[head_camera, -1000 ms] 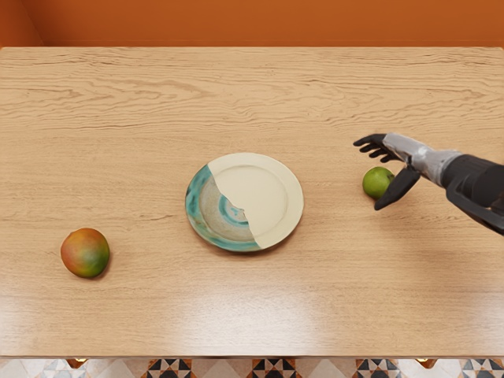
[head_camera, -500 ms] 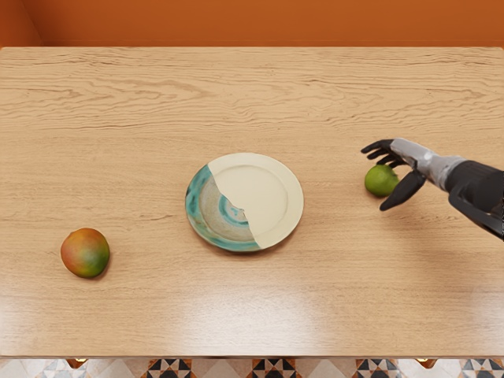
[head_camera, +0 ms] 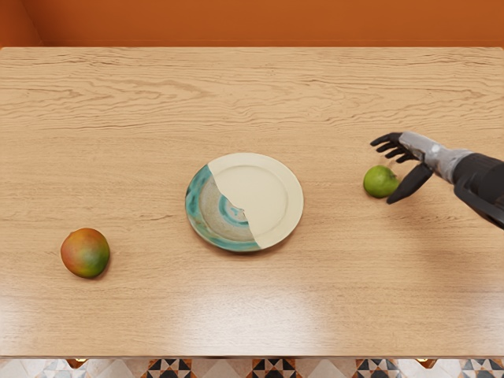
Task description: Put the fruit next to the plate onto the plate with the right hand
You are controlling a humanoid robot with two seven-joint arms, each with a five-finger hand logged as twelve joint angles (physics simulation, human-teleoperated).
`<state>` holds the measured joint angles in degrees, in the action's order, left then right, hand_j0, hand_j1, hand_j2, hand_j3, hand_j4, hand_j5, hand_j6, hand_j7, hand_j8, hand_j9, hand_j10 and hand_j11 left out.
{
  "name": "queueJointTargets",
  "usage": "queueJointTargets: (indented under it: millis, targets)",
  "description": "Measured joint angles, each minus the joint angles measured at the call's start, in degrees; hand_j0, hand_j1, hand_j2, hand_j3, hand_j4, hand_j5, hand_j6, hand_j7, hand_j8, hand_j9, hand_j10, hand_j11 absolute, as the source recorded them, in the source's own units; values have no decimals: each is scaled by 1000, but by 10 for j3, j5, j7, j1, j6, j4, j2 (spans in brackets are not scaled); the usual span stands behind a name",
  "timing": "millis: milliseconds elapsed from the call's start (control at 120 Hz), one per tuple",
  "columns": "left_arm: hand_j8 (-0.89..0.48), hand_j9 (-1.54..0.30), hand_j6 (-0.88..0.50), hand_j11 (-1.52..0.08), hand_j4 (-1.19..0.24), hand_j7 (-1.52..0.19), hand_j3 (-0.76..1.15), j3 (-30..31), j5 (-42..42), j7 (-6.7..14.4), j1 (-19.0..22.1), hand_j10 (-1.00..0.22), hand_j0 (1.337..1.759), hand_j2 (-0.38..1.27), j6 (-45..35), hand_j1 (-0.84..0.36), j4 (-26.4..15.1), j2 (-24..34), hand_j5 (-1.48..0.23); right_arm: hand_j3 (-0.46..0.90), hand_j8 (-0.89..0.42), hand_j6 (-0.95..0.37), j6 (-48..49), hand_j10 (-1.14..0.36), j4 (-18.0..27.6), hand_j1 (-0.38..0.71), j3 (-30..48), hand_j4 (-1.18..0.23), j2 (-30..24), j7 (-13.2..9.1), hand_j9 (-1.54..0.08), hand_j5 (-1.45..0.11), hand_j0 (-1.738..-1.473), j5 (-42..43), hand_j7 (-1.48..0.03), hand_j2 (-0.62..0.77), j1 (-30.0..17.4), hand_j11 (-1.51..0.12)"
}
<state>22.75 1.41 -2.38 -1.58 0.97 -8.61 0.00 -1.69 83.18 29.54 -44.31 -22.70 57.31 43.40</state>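
Note:
A small green lime [head_camera: 379, 181] lies on the wooden table to the right of the plate [head_camera: 272, 169], a round dish that is part teal, part cream. My right hand [head_camera: 400, 164] reaches in from the right edge and sits just right of the lime, fingers spread and holding nothing. Its thumb hangs below and right of the fruit, its other fingers above it. No clear gap shows between the hand and the lime. The left arm is out of view.
A larger red-green mango [head_camera: 85, 252] rests at the left of the table, well away from the plate. An orange wall runs behind the table's far edge. The near table edge crosses the bottom of the picture.
The right hand has drawn back to the right by a small amount, leaving the lime. The lime shifted only slightly and stays on the table.

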Motion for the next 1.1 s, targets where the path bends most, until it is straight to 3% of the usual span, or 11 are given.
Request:
queueJointTargets:
  millis: [200,433,650,1100]
  targets:
    - [-234,-304,-234,-304,-234,-304,0,0,0,0,0,-234,1658,47,0,69,0,0,-304,0,-262,-261,13,-259,68,-46,0,-260,-40,-64,-332,-332,-1658,-1,-331,-47,2,-332]
    - [-234,-304,-234,-304,-234,-304,0,0,0,0,0,-234,1658,47,0,69,0,0,-304,0,-273,-274,12,-271,86,-31,0,-272,-26,-112,-348,-348,-1658,3,-348,-50,26,-348]
    - [-234,-304,-234,-304,-234,-304,0,0,0,0,0,-234,1658,47,0,69,0,0,-304,0,-280,-281,-19,-279,83,-21,-5,-279,-3,-122,-358,-358,-1658,35,-358,-51,29,-358]
    - [-234,-304,-234,-304,-234,-304,0,0,0,0,0,-234,1658,47,0,69,0,0,-304,0,-323,-324,-63,-322,82,31,-8,-322,29,-123,-415,-415,-1658,90,-414,-60,-9,-415]
